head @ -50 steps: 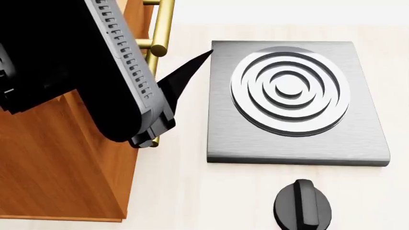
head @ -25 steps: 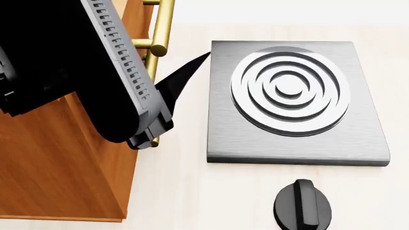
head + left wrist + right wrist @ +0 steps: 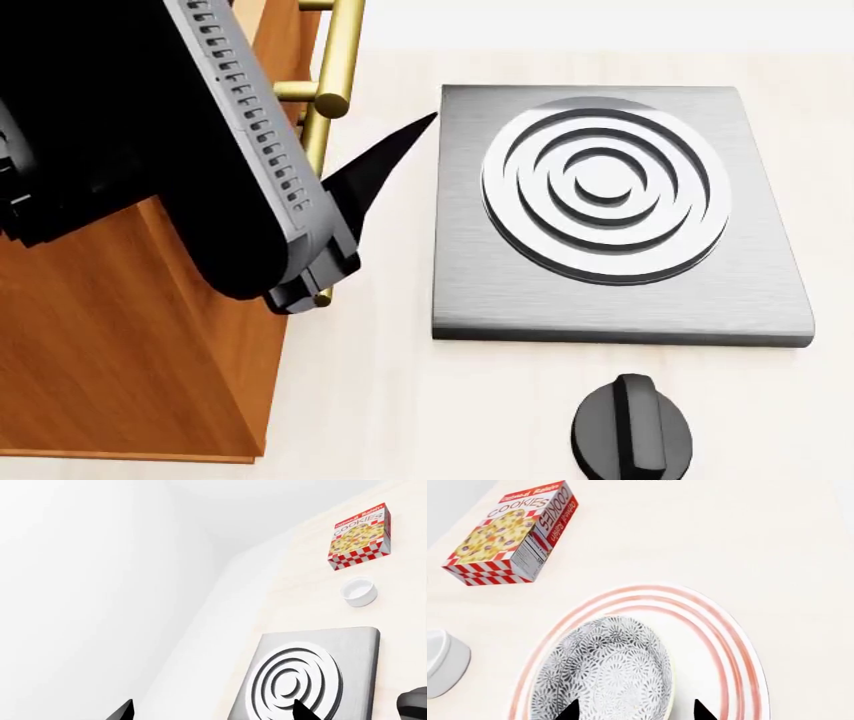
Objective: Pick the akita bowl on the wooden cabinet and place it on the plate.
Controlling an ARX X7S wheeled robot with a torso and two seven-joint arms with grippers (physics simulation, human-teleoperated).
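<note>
My right gripper (image 3: 632,711) stands open, a tip either side of the akita bowl (image 3: 604,675), which seems to rest on the plate (image 3: 720,645); I should lift straight up so neither tip drags the rim. My left gripper (image 3: 210,712) is open and empty; I count one bowl, one plate, one white cup (image 3: 444,662), one cookie box (image 3: 514,532), one stove (image 3: 621,215).

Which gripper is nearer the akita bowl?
Right. The right gripper sits open right at the akita bowl on the plate; the left gripper is over by the stove.
</note>
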